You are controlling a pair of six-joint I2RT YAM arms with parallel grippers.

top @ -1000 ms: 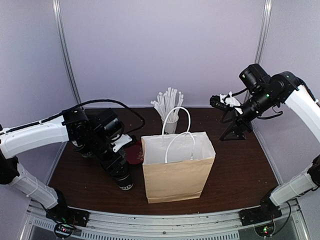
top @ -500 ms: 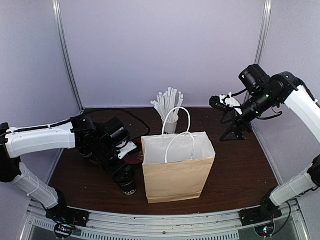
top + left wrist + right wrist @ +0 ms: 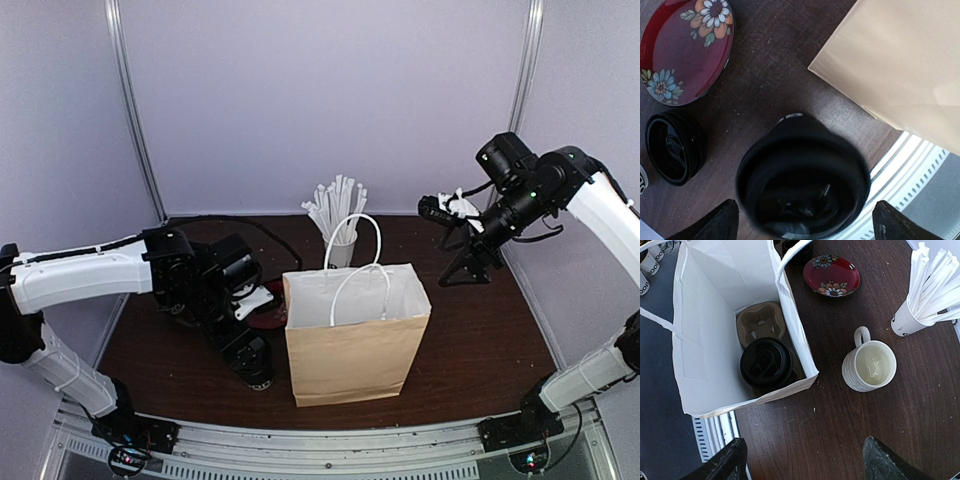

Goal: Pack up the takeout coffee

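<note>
Black-lidded takeout coffee upright on the wooden table, just beside the brown paper bag. Squarely between the fingers of the left gripper, jaws spread wide, neither one visibly touching the cup. Inside the bag, 1 more lidded coffee seated in a cardboard carrier. Right gripper high over the table, open, holding nothing.

A fixed camera, high behind the near edge of the table, looks down and forward, with the paper bag at mid-frame. The left wrist camera points straight down, close over a blurred coffee cup, with the bag's corner at upper right. The right wrist camera looks down from higher into the open bag. Both wrist views show the red flowered dish.
</note>
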